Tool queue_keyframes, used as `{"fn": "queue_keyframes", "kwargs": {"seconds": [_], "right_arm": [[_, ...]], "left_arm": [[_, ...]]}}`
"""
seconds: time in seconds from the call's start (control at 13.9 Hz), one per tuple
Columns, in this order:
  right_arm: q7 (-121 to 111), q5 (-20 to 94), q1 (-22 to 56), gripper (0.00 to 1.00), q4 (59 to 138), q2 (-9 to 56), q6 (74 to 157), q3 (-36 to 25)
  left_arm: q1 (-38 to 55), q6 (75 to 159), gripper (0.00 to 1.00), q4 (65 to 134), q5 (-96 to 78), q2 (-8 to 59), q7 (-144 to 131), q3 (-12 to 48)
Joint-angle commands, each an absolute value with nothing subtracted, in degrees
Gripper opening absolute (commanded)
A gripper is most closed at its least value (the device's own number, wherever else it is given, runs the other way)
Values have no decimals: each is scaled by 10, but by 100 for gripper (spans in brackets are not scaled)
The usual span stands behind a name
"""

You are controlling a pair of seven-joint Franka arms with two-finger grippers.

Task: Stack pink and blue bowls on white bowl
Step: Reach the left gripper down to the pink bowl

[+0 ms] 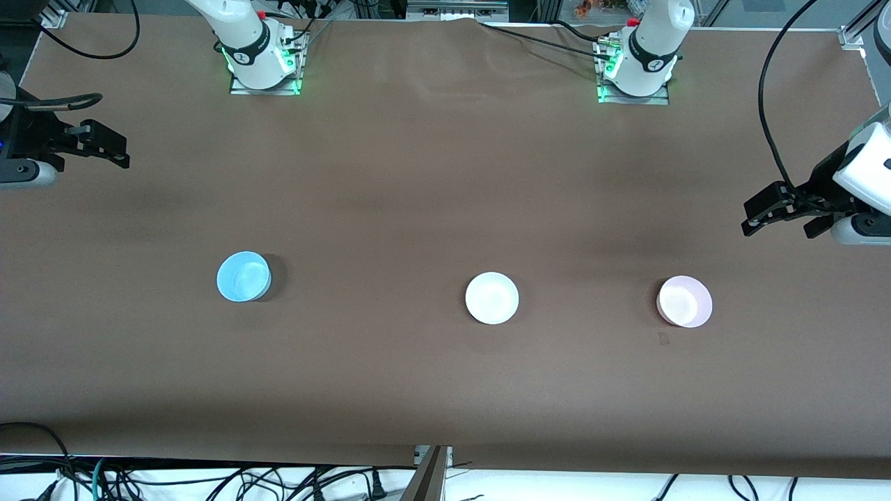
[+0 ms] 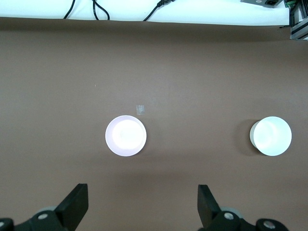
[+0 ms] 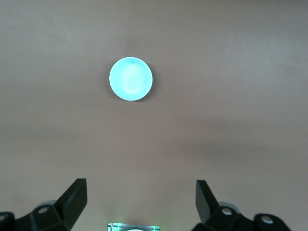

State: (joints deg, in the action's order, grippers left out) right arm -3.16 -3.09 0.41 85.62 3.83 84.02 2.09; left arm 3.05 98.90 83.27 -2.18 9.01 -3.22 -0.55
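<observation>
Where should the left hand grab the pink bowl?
Probably the rim, from straight above, one finger inside and one outside. The pink bowl sits upright, open side up and apart from the white bowl; the left hand is open.

White arms [image 1: 243,35], black claws [image 1: 779,209]

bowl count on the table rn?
3, all apart in a row: blue bowl toward the right arm's end, white bowl mid-table, pink bowl toward the left arm's end. None stacked; nothing seems hidden.
</observation>
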Motion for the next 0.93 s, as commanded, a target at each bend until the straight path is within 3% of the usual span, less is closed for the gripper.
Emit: {"fn": "queue_keyframes", "kwargs": {"seconds": [0.0, 0.43, 0.86], "right_arm": [[-30, -37, 5, 100, 854, 37, 842, 23], [-33, -38, 5, 100, 854, 37, 844, 23], [-34, -39, 4, 100, 854, 37, 844, 23]], "left_arm": [[32, 975, 100, 808, -30, 103, -25, -6], [18, 975, 100, 816, -30, 125, -25, -11], [-44, 1011, 99, 832, -25, 210, -12, -11]]}}
